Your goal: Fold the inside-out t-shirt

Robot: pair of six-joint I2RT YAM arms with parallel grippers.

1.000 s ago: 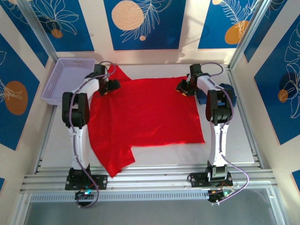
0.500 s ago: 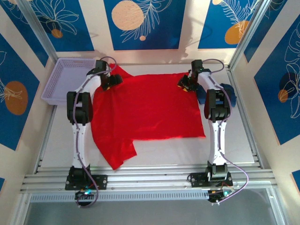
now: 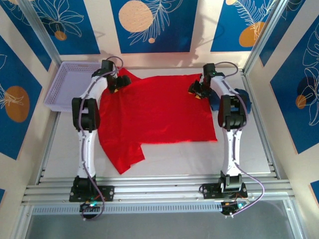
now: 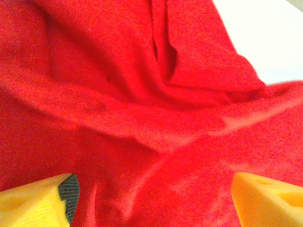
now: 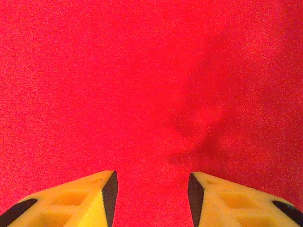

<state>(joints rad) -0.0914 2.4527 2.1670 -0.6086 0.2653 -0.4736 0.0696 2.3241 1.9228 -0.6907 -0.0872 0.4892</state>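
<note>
At the far left a lavender perforated plastic basket [image 3: 70, 84] sat on the white table [image 3: 199, 159], just beside the left arm. The left gripper [image 3: 117, 84] hovered over the far-left corner of the plain bright red, soft cloth t-shirt [image 3: 159, 117]. Its yellow fingers [image 4: 38, 198] were spread wide and clasped nothing, with rumpled folds of cloth lying below them.

The shirt lay spread nearly flat across the middle of the table between the two arms. One sleeve trailed toward the near left, and the other was bunched at the far-left corner. The right gripper [image 3: 195, 91] stood over the far-right corner. Its yellow fingers [image 5: 80, 198] were parted by a modest gap above smooth cloth, and no fabric appeared pinched. Beyond that arm lay a dark navy garment [image 3: 244, 97], apart from the shirt.

The shirt looked light, limp and prone to drag and wrinkle rather than slide stiffly. It would probably handle best if pinched at an edge, at the hem corners or shoulder seams, where a fold of cloth gives the pads something to bite. Both corners would need lifting together so the panel did not sag or twist.
</note>
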